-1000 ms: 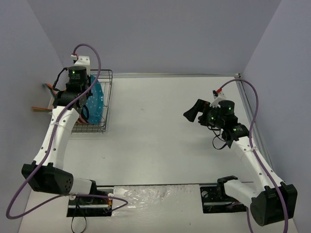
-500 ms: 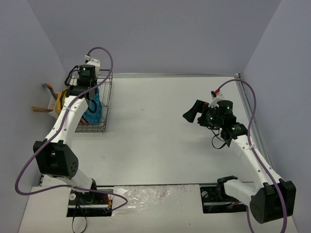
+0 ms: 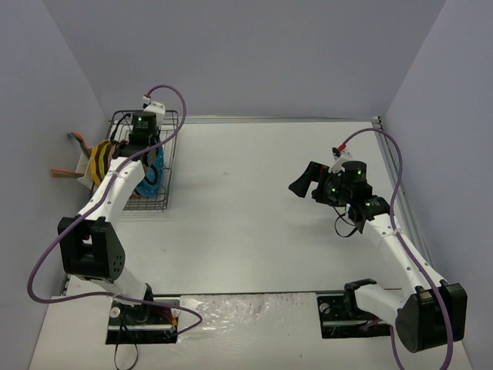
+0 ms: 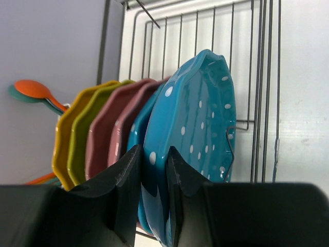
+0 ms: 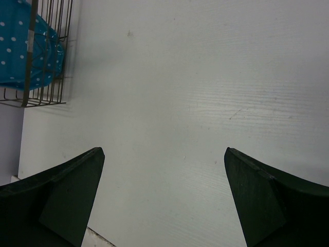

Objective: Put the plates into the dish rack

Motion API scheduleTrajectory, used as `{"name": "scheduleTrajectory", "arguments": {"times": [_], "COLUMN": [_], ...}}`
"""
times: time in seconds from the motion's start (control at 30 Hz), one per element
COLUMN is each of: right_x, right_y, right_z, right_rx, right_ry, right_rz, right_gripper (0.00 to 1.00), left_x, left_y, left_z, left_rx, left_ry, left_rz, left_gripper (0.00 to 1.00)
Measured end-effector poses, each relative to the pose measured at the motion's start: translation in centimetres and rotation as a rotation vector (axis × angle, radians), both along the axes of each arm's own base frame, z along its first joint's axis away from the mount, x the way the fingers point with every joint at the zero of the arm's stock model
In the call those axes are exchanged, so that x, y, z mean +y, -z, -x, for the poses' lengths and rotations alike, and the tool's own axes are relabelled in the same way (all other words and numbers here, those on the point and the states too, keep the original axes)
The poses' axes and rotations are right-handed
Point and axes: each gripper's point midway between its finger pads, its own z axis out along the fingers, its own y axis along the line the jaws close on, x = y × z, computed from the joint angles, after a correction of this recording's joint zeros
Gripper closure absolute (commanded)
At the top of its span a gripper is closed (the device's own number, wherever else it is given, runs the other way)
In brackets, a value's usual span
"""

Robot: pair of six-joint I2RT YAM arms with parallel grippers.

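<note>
Top external: high behind, looking down on whole desk [image 3: 254,200] | Left wrist: close on racked plates [image 4: 195,123] | Right wrist: farther, shares dish rack [image 5: 31,51] corner

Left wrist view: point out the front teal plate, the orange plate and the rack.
front teal plate [image 4: 198,118], left wrist view, middle of its dotted face.
orange plate [image 4: 62,141], left wrist view, its scalloped rim.
rack [image 4: 267,103], left wrist view, right side wire.

Top view: left arm [image 3: 115,181] covers most of dish rack [image 3: 171,139] at far-left tabletop corner; plates [image 3: 154,171] show as slivers only.
Left wrist view: left gripper [image 4: 153,152] fingers mask plate lower rims; rear teal plate [image 4: 136,135] mostly behind front teal plate [image 4: 198,113]; grip contact indeterminate.
Right wrist view: dish rack cut by left picture edge.
</note>
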Motion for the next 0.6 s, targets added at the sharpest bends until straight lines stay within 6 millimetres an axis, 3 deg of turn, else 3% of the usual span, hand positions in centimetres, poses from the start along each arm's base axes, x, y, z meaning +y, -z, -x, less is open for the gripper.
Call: {"name": "scheduleTrajectory", "arguments": {"times": [0.13,0.3,0.6], "right_x": [0.0,0.2,0.4], "right_y": [0.2,0.1,-0.1], "right_z": [0.1,0.1,0.1], "right_rx": [0.004,-0.001,-0.007], "right_ry": [-0.004,-0.011,-0.018], "right_rz": [-0.002,-0.007,-0.015], "right_gripper": [0.00,0.00,0.00], "left_x": [-0.1,-0.2,0.1], "left_y": [2.2,3.1,4.0], "left_z": [0.5,0.4,0.0], "left_rx": [0.042,0.037,0.004], "left_ry": [0.004,0.005,-0.009], "left_rz": [0.007,0.012,0.001], "left_gripper": [1.00,0.98,0.65]}}
